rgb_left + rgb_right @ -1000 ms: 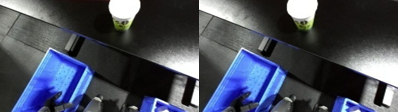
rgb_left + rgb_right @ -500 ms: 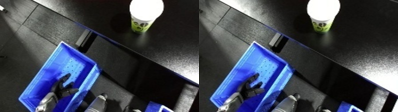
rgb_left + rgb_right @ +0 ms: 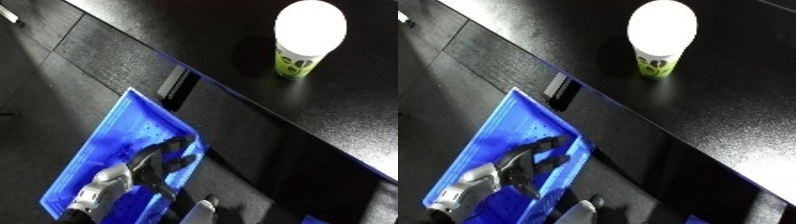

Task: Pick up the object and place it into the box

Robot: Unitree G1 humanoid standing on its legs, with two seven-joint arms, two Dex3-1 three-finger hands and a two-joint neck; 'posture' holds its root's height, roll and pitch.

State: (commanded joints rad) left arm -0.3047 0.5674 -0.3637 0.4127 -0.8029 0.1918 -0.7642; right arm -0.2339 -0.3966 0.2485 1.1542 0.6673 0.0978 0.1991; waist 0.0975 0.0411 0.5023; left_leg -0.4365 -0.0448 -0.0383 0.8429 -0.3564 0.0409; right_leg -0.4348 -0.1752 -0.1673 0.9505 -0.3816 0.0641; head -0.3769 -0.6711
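since a second ago the robot's left hand (image 3: 158,162) has pushed further up over the shallow blue plastic bin (image 3: 120,125), and the whole view has swung, so much of the apparent shift belongs to the camera. nearest, the white and silver left forearm (image 3: 96,187) rises from the lower edge, its black fingers (image 3: 182,145) loosely spread above the perforated bin floor, relaxed and wrapped round nothing that shows. just beside it at the bottom edge a pale rounded part (image 3: 580,212) is probably the other arm; whether its hand is open or closed cannot be told. beyond the bin's far wall lies the dark glossy worktop (image 3: 266,85), and well apart, towards its near edge, stands the green and white paper cup with a bright white lid (image 3: 658,37), upright and untouched. judging by this, the pick has not begun: the hand over the bin is empty, so the reach to the cup remains.
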